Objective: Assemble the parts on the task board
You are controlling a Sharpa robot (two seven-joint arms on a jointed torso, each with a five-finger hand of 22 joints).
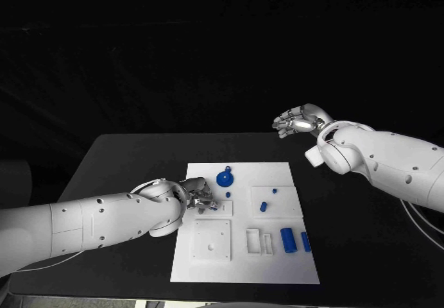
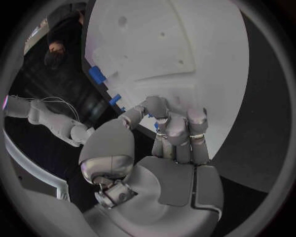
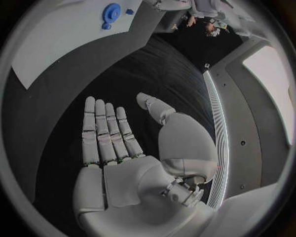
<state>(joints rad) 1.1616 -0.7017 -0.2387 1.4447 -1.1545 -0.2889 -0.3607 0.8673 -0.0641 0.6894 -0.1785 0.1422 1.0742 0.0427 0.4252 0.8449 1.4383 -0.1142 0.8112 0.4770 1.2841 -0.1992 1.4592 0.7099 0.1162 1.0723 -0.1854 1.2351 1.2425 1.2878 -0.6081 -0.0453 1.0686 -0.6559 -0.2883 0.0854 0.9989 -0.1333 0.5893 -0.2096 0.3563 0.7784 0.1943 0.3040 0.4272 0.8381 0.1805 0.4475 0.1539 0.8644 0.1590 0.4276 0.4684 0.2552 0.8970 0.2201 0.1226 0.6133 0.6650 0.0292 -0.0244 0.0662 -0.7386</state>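
Note:
The white task board [image 1: 278, 269] lies in the middle of the black table. My left hand [image 1: 199, 196] hovers over the board's left part with its fingers [image 2: 177, 129] curled in. It pinches a small blue part [image 2: 150, 115] between thumb and fingers. A round blue disc [image 1: 225, 178] sits at the board's far end, and two blue cylinders [image 1: 289, 239] lie toward its near right. A small blue peg [image 1: 263, 206] stands mid-board. My right hand [image 1: 301, 120] hangs high at the table's far edge, right of the middle, palm flat and fingers [image 3: 105, 131] spread, holding nothing.
A white square plate [image 1: 212, 241] and two narrow slots [image 1: 259, 241] sit on the board's near half. Bare black table [image 1: 120, 167] lies to the left and right of the board. The disc [image 3: 111, 11] and board corner [image 3: 55, 44] show far off in the right wrist view.

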